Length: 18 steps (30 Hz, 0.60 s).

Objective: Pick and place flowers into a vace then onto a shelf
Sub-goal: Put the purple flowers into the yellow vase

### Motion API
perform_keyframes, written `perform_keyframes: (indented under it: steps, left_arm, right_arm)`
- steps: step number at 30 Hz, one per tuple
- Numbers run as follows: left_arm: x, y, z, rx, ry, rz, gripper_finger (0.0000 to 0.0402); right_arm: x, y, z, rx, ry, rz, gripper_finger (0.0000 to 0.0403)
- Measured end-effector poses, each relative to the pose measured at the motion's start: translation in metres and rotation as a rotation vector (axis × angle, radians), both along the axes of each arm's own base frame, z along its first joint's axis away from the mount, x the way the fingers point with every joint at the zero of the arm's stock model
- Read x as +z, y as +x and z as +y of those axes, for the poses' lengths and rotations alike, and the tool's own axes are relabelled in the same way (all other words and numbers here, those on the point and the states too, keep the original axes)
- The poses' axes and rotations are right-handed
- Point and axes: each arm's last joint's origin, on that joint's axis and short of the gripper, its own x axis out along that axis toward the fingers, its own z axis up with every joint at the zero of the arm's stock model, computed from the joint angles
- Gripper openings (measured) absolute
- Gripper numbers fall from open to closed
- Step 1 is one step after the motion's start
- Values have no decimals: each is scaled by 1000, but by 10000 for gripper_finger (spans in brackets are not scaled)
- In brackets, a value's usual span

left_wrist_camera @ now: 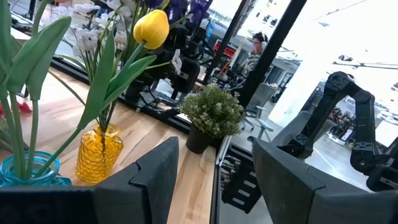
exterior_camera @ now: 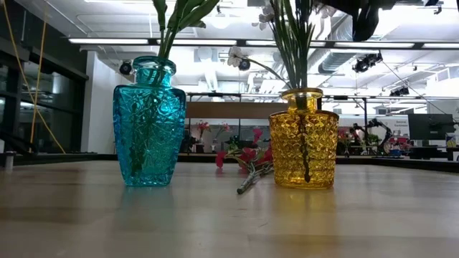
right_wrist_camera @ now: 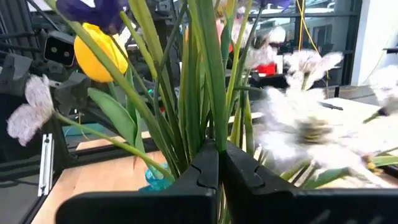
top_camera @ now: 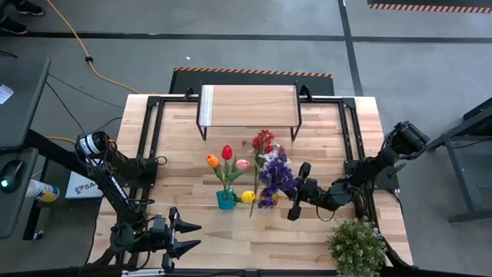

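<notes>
A blue glass vase [top_camera: 225, 198] stands mid-table with orange, red, pink and yellow tulips in it. Right of it a yellow glass vase [exterior_camera: 303, 140] holds purple and white sprays [top_camera: 275, 175]. A red spray [top_camera: 263, 141] lies flat on the table behind the vases. The shelf [top_camera: 248, 108] stands at the far edge with nothing on it. My right gripper [right_wrist_camera: 219, 167] is shut, level, right at the green stems [right_wrist_camera: 202, 93] over the yellow vase. My left gripper [left_wrist_camera: 214, 180] waits open near the front left corner. My right gripper comes level from the table's right, and its shut fingertips [right_wrist_camera: 208, 163] stand up against the bunch of green stems rising from the yellow vase. Whether they touch a stem or have one caught between them, I cannot tell.
A bushy pale-green potted plant [top_camera: 356, 246] stands at the near right corner. Black frame rails [top_camera: 350, 146] run along the table's left and right sides. Bare wood lies between the vases and the shelf, apart from the red spray.
</notes>
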Motion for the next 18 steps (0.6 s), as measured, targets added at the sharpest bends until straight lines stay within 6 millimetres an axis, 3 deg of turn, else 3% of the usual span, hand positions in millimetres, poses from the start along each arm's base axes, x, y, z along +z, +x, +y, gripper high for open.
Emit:
perform_keyframes:
  steps: [18]
  left_arm:
    - [0, 0, 0, 0, 1, 0, 239]
  right_arm:
    - [-10, 1, 3, 99, 163, 31, 25]
